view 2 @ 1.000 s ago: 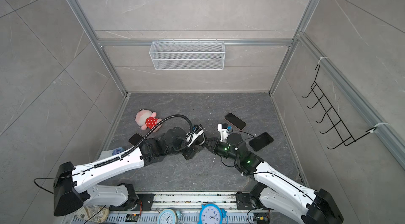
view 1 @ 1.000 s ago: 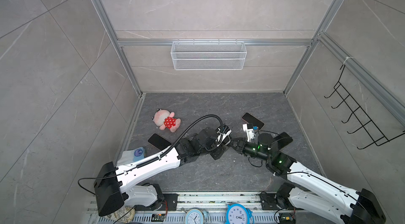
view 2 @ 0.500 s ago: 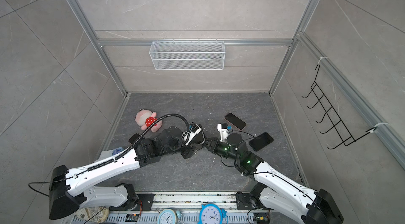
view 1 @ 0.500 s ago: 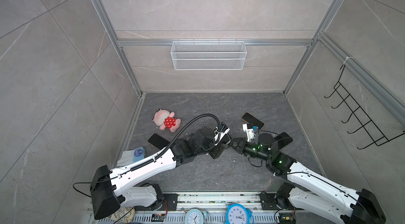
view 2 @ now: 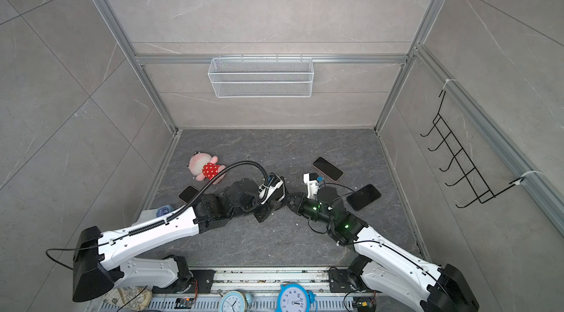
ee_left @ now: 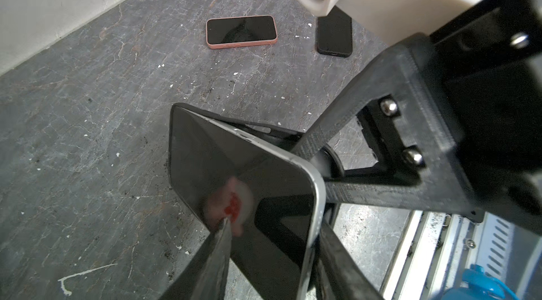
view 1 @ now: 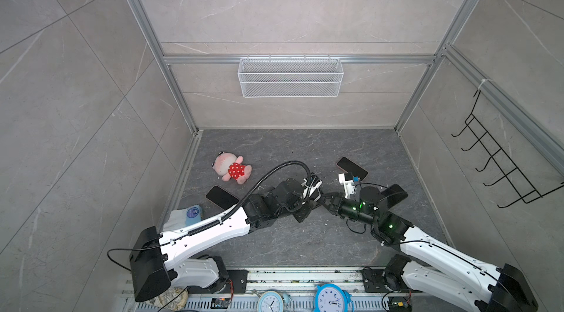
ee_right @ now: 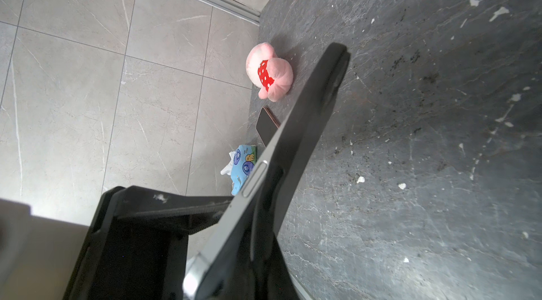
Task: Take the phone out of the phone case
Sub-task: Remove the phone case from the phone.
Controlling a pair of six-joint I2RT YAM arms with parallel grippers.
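At the far left a pack [view 1: 192, 214] of tissues and a spare phone [view 1: 221, 197] lie by the wall, with a pink toy [view 1: 232, 170] just behind them. All three are well apart from the work and out of the arms' way.

Next comes the left hand [ee_left: 272, 242], part-closed across the phone [ee_left: 234, 166]. In the left wrist view one finger sits in front of the screen and the other past the silver rim, on the back side. That grip seems meant to anchor the body while the cover is pulled. The phone is held tilted over the middle of the tabletop [view 1: 305, 243], between the two arms. Whether its far corner touches down I cannot tell.

A bare silver rim shows along one side, so the case [ee_right: 316, 107] is peeled away there, while the far corner looks seated.

To the right, the right hand [view 1: 325, 199] is pinched almost shut on the loosened case lip, opposing the left grip so the two can draw apart. I judge the task about halfway. The far end must slip free, and a slack left grip could drop the phone.

Farther right, a pink-cased phone [view 1: 351, 168] and a black phone [view 1: 393, 194] lie flat, clear of both arms.
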